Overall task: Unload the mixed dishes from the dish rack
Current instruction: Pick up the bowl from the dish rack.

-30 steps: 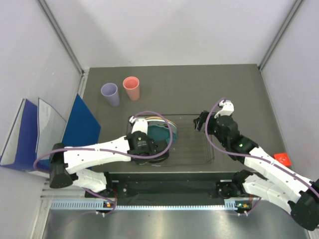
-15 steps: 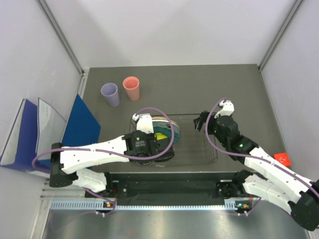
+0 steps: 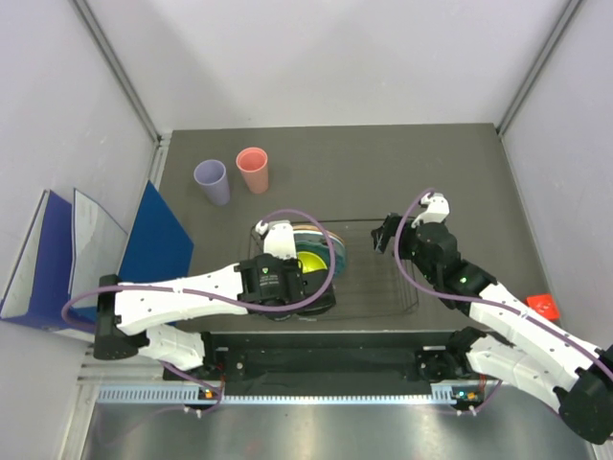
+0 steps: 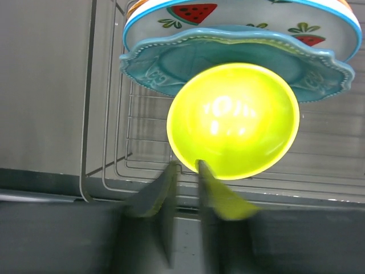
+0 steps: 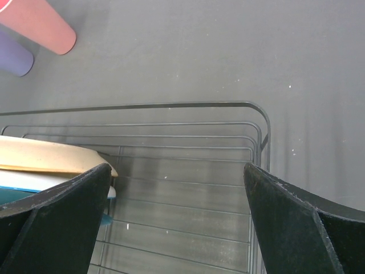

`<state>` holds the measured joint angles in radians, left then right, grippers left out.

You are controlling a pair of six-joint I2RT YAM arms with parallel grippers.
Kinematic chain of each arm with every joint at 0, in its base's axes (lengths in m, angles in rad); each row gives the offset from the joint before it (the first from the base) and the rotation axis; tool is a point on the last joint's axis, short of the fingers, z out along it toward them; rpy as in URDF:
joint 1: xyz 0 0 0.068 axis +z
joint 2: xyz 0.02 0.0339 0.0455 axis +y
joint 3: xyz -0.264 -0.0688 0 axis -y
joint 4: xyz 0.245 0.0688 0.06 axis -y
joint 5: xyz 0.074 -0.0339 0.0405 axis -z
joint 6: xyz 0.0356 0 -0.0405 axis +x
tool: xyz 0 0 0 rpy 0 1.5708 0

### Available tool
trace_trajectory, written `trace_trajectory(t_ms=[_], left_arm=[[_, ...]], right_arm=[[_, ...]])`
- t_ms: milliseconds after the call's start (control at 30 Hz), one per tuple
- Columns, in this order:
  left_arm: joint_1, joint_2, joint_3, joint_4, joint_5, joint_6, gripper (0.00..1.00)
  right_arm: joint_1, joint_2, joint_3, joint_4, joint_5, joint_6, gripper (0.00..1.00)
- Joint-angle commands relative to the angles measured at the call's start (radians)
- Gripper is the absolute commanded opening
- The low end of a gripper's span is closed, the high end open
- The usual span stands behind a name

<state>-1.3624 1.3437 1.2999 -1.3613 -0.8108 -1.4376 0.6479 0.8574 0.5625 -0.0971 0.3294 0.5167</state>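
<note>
The dish rack [image 3: 378,287], mid-frame, holds upright plates at its left end, the teal scalloped plate [image 4: 154,65] in front, with the yellow-green bowl [image 4: 234,120] before it. The bowl looks like the piece being unloaded. The left gripper [image 4: 185,171] has its fingers nearly together astride the bowl's lower rim, but I cannot tell if they pinch it. Next comes a firm pinch and a lift clear. The right gripper [image 5: 177,168] gapes wide and holds nothing.

Right tool [image 5: 177,171], fingers spread wide, hangs over the dish rack [image 5: 188,149]. Peach plate [image 5: 51,155] in rack at left. Salmon-pink cup [image 5: 40,25] and lavender cup [image 5: 12,57] side by side on table [image 5: 199,51] beyond.
</note>
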Motion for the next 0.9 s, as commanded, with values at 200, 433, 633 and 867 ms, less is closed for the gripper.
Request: trace_trajectory(t_ms=[200, 433, 633, 867], left_arm=[[-0.021, -0.133, -0.155, -0.076, -0.091, 0.019, 0.61], [-0.021, -0.285, -0.332, 0.132, -0.149, 0.091, 0.52], [-0.021, -0.296, -0.360, 0.255, -0.154, 0.172, 0.46], [-0.023, -0.342, -0.396, 0.388, -0.125, 0.218, 0.50]], right_arm=[[0.018, 0.002, 0.031, 0.028, -0.012, 0.002, 1.00], [0.022, 0.018, 0.031, 0.034, -0.018, 0.006, 1.00], [0.027, 0.026, 0.028, 0.040, -0.021, 0.009, 1.00], [0.030, 0.034, 0.019, 0.045, -0.020, 0.011, 1.00]])
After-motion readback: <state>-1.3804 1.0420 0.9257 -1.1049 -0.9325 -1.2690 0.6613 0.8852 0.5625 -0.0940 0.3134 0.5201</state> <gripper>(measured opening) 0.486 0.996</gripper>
